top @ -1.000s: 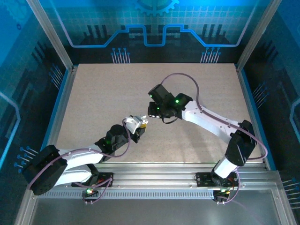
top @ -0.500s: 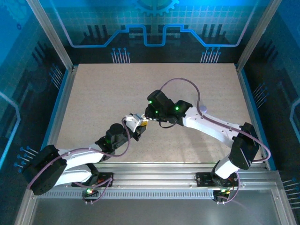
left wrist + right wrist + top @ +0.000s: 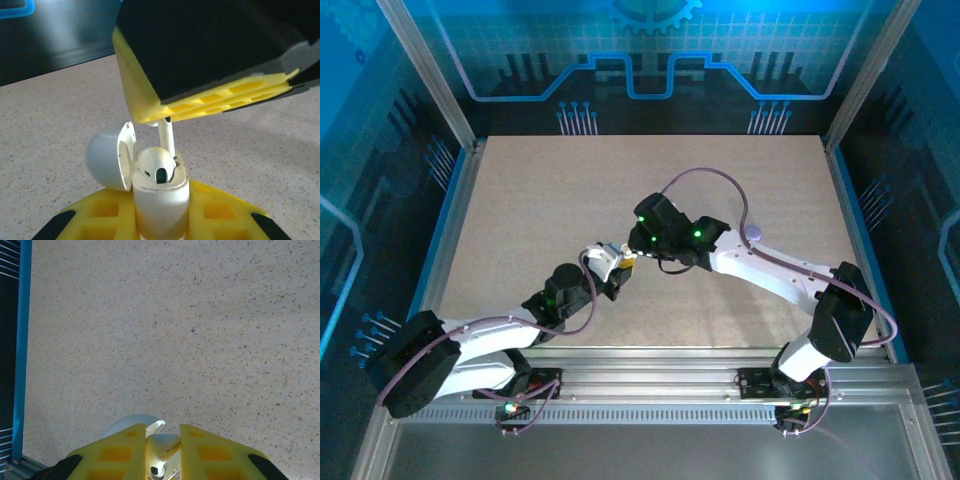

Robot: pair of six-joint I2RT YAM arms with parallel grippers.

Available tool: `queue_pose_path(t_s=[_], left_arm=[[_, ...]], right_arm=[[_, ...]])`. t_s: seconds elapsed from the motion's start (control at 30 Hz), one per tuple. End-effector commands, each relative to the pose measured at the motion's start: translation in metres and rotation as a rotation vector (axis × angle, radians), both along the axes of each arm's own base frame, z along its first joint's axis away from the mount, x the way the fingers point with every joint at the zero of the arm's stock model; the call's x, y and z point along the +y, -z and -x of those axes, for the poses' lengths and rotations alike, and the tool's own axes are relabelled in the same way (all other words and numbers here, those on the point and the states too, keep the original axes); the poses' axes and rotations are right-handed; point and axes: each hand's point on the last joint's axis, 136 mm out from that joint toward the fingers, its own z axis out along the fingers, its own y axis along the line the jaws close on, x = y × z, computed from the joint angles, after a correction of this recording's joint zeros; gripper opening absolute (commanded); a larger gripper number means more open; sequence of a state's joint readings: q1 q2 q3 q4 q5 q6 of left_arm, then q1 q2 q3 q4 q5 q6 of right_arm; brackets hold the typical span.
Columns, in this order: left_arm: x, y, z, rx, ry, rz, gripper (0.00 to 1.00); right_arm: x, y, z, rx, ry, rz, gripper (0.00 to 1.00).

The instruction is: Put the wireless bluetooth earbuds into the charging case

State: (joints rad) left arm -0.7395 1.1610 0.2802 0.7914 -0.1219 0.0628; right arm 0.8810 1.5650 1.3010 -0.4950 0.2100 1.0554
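Note:
My left gripper point(image 3: 161, 222) is shut on the white charging case point(image 3: 161, 202), held upright with its lid point(image 3: 104, 157) swung open to the left. A white earbud point(image 3: 156, 167) rests head-up in the case mouth, its stem point(image 3: 168, 136) down inside. A second earbud's stem points down from the yellow fingers point(image 3: 215, 100) of my right gripper, which hangs just above the case. In the right wrist view, the right gripper point(image 3: 162, 447) is shut on the second earbud point(image 3: 164, 449), with the lid point(image 3: 125, 424) showing beyond. From above, both grippers point(image 3: 618, 270) point(image 3: 638, 254) meet at mid-table.
The speckled beige table point(image 3: 550, 190) stretches away on all sides of the grippers. A small pale rounded object point(image 3: 752, 233) lies beside the right forearm. A blue frame rail point(image 3: 22, 340) borders the table's left side.
The right arm shifted its gripper slightly left over the case held by the left gripper. Over the last half second, nothing has visibly moved.

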Motion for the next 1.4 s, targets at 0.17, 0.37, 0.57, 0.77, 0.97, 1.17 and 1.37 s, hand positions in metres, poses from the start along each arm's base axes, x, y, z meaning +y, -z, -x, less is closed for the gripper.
queue_pose_path(t_s=[0.17,0.37,0.57,0.77,0.97,1.17,1.37], left_arm=[[0.001,-0.04,-0.005,-0.102,-0.015,0.058,0.12],[0.002,-0.047,-0.006,-0.114,-0.02,0.069,0.12],[0.003,-0.047,-0.005,-0.114,-0.023,0.064,0.12],[0.004,-0.048,-0.004,-0.116,-0.023,0.064,0.12],[0.003,-0.046,-0.004,-0.108,-0.019,0.062,0.12],[0.002,-0.045,-0.003,-0.1,-0.012,0.065,0.12],[-0.001,-0.05,0.001,-0.099,0.019,0.079,0.12]], right_arm=[[0.001,0.0,0.009,-0.002,0.003,-0.01,0.2],[0.005,0.001,0.015,0.011,-0.017,-0.022,0.2],[0.007,-0.002,0.018,0.007,-0.026,-0.036,0.26],[0.008,-0.009,0.017,-0.009,-0.023,-0.055,0.33],[0.008,-0.021,0.016,-0.042,-0.029,-0.085,0.35],[0.008,-0.038,0.014,-0.109,-0.046,-0.117,0.38],[-0.006,-0.053,0.015,-0.211,-0.064,-0.106,0.38]])
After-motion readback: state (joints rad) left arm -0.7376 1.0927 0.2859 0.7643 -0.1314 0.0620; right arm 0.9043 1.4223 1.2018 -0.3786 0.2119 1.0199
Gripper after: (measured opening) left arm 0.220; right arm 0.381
